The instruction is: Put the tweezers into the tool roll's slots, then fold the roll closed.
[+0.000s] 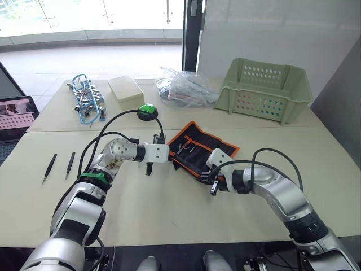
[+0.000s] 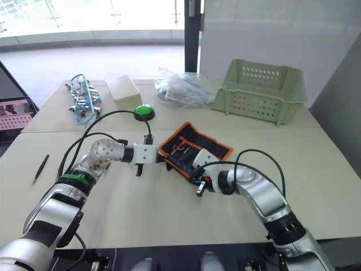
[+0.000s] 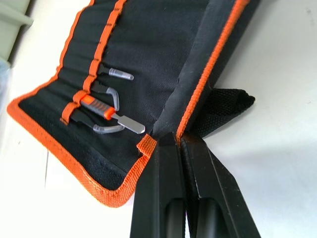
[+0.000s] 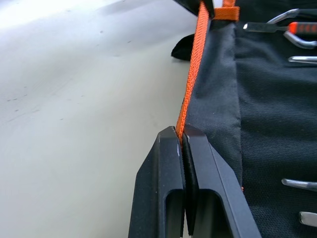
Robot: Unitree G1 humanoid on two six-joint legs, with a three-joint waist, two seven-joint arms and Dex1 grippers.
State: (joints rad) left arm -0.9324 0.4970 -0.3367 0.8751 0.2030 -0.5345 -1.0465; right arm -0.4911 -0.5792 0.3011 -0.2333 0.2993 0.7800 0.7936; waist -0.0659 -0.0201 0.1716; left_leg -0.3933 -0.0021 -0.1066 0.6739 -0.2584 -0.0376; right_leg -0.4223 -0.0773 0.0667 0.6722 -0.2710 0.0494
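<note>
A: Jaws first. Left gripper [image 3: 179, 141]: jaws closed tight on the orange-trimmed edge of the tool roll [image 1: 204, 148], right at a near corner. Right gripper [image 4: 181, 135]: jaws pinched together on the same orange hem, further along that near edge.

B: So both arms have hold of one side of the roll?

A: Yes. Roll lies open on the desk [image 1: 169, 209] between the two grippers, long axis running across the robot from its left to its right, slightly skewed. The held edge is the near one; the far edge lies beyond both jaws, toward the green basket [image 1: 265, 89]. A fold would carry the near hem up and away over the slots.

B: Tweezers?

A: Several slim tools sit in the slots, one with an orange grip; probably some are tweezers, but too fine to be sure. Two tweezers [image 1: 49, 167] lie loose on the desk, well apart from the roll, out past the left arm's elbow. Left arm is nearer them.

B: Then closing now looks premature?

A: My reading: loose ones are unslotted, so the first step seems unfinished
</note>
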